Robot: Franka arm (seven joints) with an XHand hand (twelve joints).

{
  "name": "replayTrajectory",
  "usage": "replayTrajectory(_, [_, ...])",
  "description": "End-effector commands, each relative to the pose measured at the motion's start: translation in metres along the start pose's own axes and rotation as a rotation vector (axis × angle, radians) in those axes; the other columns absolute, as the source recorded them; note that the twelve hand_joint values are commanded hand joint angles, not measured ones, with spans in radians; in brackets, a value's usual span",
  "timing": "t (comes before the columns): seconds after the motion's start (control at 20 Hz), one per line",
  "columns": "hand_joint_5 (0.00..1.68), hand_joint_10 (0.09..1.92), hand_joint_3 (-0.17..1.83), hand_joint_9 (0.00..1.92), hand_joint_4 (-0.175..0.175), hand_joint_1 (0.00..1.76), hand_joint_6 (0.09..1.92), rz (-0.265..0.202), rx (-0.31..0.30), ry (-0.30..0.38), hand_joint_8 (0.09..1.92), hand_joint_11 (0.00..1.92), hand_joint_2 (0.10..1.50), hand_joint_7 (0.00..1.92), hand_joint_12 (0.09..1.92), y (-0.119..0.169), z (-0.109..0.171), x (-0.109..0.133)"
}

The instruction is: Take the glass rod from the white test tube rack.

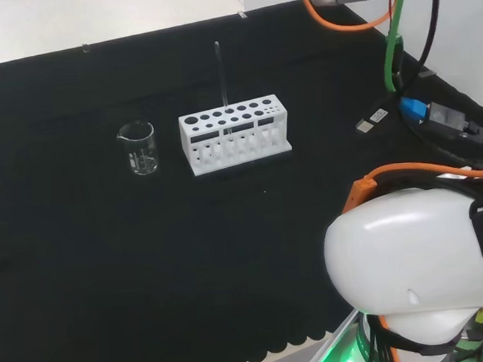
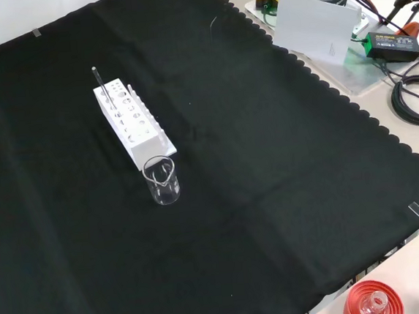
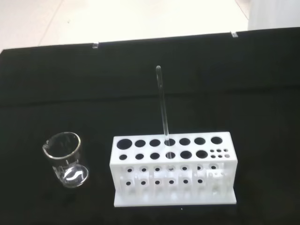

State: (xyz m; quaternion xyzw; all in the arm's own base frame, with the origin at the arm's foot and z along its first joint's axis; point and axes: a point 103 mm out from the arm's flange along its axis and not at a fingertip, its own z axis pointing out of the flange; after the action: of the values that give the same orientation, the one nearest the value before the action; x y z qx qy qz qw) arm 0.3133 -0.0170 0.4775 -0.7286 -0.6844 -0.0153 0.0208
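Observation:
A white test tube rack [image 1: 235, 134] [image 2: 133, 122] [image 3: 173, 168] stands on the black cloth. A thin clear glass rod [image 1: 219, 71] [image 2: 100, 86] [image 3: 162, 105] stands nearly upright in one of the rack's middle holes and rises well above it. The wrist view looks at the rack from some way off, with the rod leaning slightly.
A small clear glass beaker [image 1: 138, 148] [image 2: 162, 180] [image 3: 67, 159] stands beside the rack's end. The arm's white link [image 1: 410, 261] is at the head view's lower right, with cables [image 1: 435, 120] behind it. A red ribbed stand [image 2: 370, 301] sits off the cloth's corner in the front view.

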Motion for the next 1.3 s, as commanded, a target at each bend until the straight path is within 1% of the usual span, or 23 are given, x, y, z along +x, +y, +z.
replayTrajectory(0.05, [0.08, 0.95, 0.33, 0.03, -0.024, 0.35, 0.09, -0.034, 0.028, 0.000, 0.53, 0.02, 0.87, 0.00, 1.49, 0.030, 0.008, 0.011])
replayTrajectory(0.25, [0.10, 0.96, 0.32, 0.06, -0.027, 0.35, 0.09, -0.042, 0.036, -0.001, 0.62, 0.04, 0.88, 0.00, 1.49, 0.049, 0.012, 0.013])
replayTrajectory(0.3, [0.10, 0.96, 0.32, 0.07, -0.027, 0.35, 0.09, -0.045, 0.041, -0.013, 0.64, 0.05, 0.88, 0.00, 1.49, 0.056, 0.013, 0.015])
replayTrajectory(0.35, [0.10, 0.96, 0.32, 0.08, -0.028, 0.35, 0.09, -0.010, 0.081, -0.053, 0.66, 0.06, 0.88, 0.00, 1.49, 0.060, 0.014, 0.012])
replayTrajectory(0.4, [0.11, 0.96, 0.32, 0.09, -0.028, 0.35, 0.09, 0.000, 0.096, -0.063, 0.68, 0.06, 0.88, 0.00, 1.49, 0.064, 0.015, 0.012])
replayTrajectory(0.45, [0.11, 0.96, 0.32, 0.11, -0.029, 0.35, 0.09, -0.007, 0.070, -0.023, 0.71, 0.07, 0.88, 0.00, 1.49, 0.066, 0.015, 0.012])
replayTrajectory(0.5, [0.12, 0.96, 0.32, 0.12, -0.030, 0.35, 0.09, -0.045, 0.062, -0.006, 0.73, 0.08, 0.88, 0.00, 1.48, 0.073, 0.017, 0.013])
replayTrajectory(0.55, [0.12, 0.96, 0.32, 0.13, -0.031, 0.35, 0.09, -0.023, 0.099, -0.040, 0.75, 0.09, 0.88, 0.00, 1.48, 0.079, 0.019, 0.014])
replayTrajectory(0.6, [0.12, 0.96, 0.32, 0.15, -0.031, 0.35, 0.09, -0.038, 0.105, -0.043, 0.77, 0.10, 0.88, 0.00, 1.48, 0.087, 0.021, 0.015])
replayTrajectory(0.65, [0.13, 0.96, 0.32, 0.17, -0.032, 0.34, 0.09, -0.040, 0.117, -0.052, 0.79, 0.12, 0.88, 0.01, 1.48, 0.098, 0.024, 0.017])
replayTrajectory(0.75, [0.13, 0.96, 0.32, 0.20, -0.034, 0.34, 0.09, -0.058, 0.131, -0.045, 0.81, 0.15, 0.88, 0.02, 1.47, 0.121, 0.031, 0.020])
replayTrajectory(0.85, [0.14, 0.95, 0.32, 0.23, -0.035, 0.34, 0.09, -0.075, 0.130, -0.032, 0.82, 0.17, 0.89, 0.04, 1.47, 0.141, 0.038, 0.023])
replayTrajectory(0.95, [0.14, 0.95, 0.32, 0.27, -0.036, 0.34, 0.09, -0.106, 0.120, -0.042, 0.83, 0.22, 0.89, 0.06, 1.46, 0.154, 0.046, 0.025])
replayTrajectory(1.05, [0.15, 0.94, 0.32, 0.30, -0.038, 0.34, 0.09, -0.127, 0.114, -0.031, 0.85, 0.25, 0.89, 0.09, 1.45, 0.163, 0.052, 0.026])
replayTrajectory(1.2, [0.16, 0.93, 0.32, 0.33, -0.041, 0.34, 0.09, -0.148, 0.116, -0.017, 0.85, 0.28, 0.90, 0.12, 1.44, 0.176, 0.057, 0.026])
replayTrajectory(1.3, [0.17, 0.93, 0.32, 0.35, -0.043, 0.34, 0.09, -0.169, 0.121, -0.020, 0.86, 0.30, 0.90, 0.14, 1.43, 0.184, 0.060, 0.027])
